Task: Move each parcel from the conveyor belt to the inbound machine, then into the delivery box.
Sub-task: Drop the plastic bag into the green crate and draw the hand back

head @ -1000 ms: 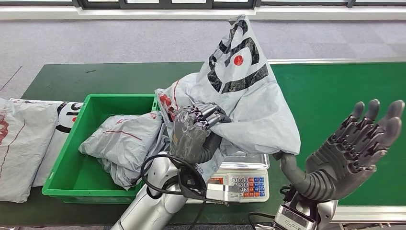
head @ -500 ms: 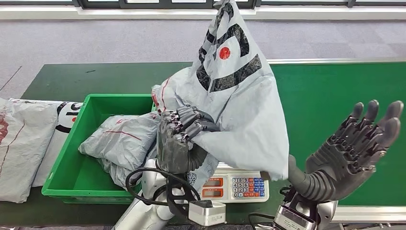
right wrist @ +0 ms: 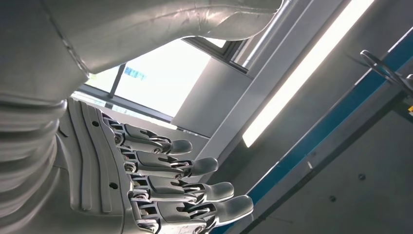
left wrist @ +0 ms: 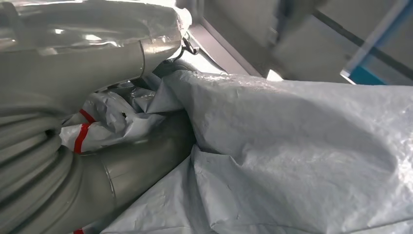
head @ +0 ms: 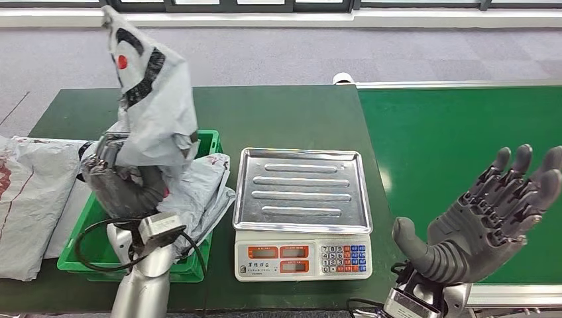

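Nearest, right hand [head: 490, 218] raised palm-up beside the scale [head: 301, 212], fingers spread, holding nothing. Further left, left hand [head: 119, 175] clenched around a bunched fold of the grey parcel [head: 156, 99], lifted above the green delivery box [head: 93, 248] where another parcel [head: 205, 189] lies already. Scale pan bare, so weighing apparently done; box drop in hand. Next, probably: lower over the box, loosen the fingers, mind the bag snagging. Beyond, green conveyor belt [head: 457, 132].

Crinkled grey plastic parcel [head: 156, 106], ribbed shiny metal scale tray [head: 301, 189], green plastic box [head: 96, 248]
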